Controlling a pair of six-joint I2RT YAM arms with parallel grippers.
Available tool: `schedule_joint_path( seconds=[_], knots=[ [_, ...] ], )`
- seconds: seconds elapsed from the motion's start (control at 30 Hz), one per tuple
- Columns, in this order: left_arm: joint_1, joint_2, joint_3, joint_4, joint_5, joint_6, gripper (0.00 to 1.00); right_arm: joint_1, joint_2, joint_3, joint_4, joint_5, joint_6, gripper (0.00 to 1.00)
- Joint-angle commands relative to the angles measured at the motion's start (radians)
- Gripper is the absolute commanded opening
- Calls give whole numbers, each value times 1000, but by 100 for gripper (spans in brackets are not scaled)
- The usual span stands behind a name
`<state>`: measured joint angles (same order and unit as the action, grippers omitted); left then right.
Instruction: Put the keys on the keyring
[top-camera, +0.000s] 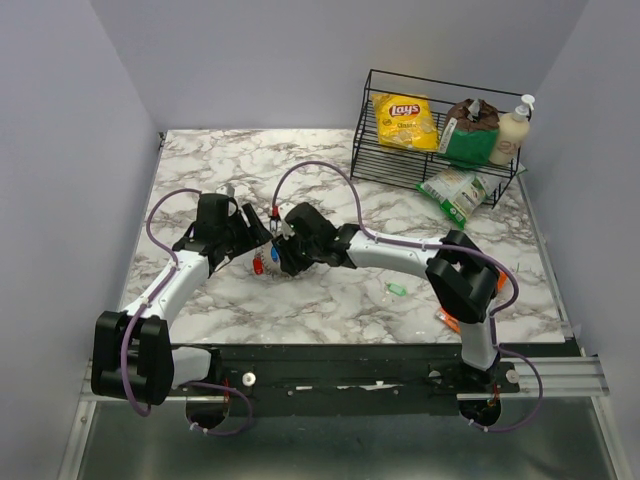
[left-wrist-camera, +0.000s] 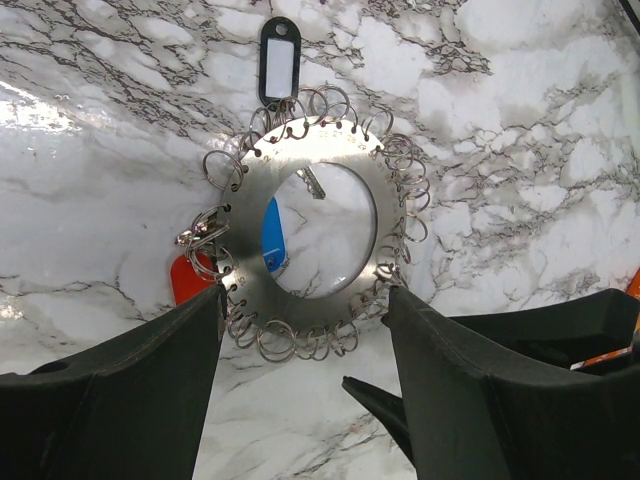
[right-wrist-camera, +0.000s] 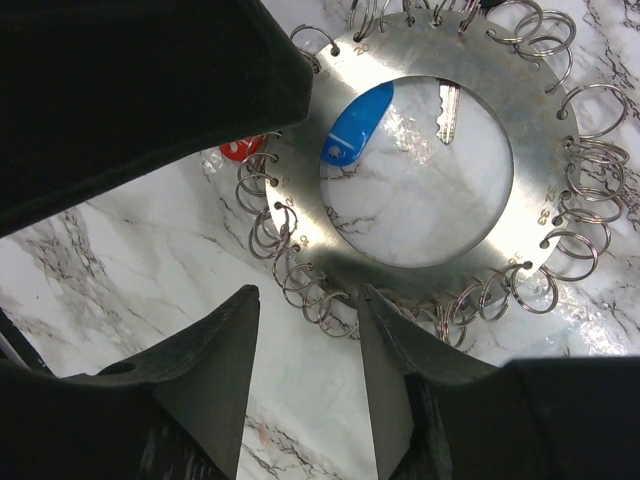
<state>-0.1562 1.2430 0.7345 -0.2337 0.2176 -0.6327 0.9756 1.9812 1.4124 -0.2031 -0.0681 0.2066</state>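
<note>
The keyring (left-wrist-camera: 392, 215), a flat grey metal disc with an open centre and small wire loops round its rim, lies on the marble. A blue key (left-wrist-camera: 270, 235) shows through its centre and a red key (left-wrist-camera: 188, 280) peeks out at its left edge. A pale green key (top-camera: 397, 290) lies apart to the right. My left gripper (left-wrist-camera: 305, 300) straddles the ring's near rim, a fingertip against the loops on each side. My right gripper (right-wrist-camera: 305, 300) is half open and closing at the ring's opposite edge, a few loops between its fingertips (right-wrist-camera: 380, 310).
A black tag (left-wrist-camera: 279, 60) with a white label hangs on the ring's far side. A wire basket (top-camera: 372, 160) at the back right holds a yellow crisp packet (top-camera: 405, 120), a green bag and a bottle (top-camera: 512, 130). A green packet (top-camera: 455, 192) lies before it.
</note>
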Motion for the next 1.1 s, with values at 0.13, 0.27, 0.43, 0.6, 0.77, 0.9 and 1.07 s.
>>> schedule_joint_path(
  seconds=[0.13, 0.27, 0.43, 0.6, 0.77, 0.9, 1.07],
  knots=[
    [9, -7, -9, -7, 23, 2, 75, 31, 42, 39, -44, 50, -30, 46],
    [9, -8, -7, -9, 25, 4, 75, 35, 57, 45, -50, 53, -33, 46],
    [9, -7, -7, -10, 26, 4, 75, 43, 67, 56, -53, 53, -32, 46],
    [9, -2, -6, -7, 29, 2, 75, 46, 82, 60, -59, 59, -33, 40],
    [9, -1, -7, -6, 32, 2, 75, 49, 97, 63, -64, 62, -36, 40],
    [9, -2, -6, -6, 32, 2, 75, 51, 100, 60, -70, 63, -36, 39],
    [9, -7, -6, -6, 28, 2, 75, 51, 97, 46, -71, 94, -27, 39]
  ],
)
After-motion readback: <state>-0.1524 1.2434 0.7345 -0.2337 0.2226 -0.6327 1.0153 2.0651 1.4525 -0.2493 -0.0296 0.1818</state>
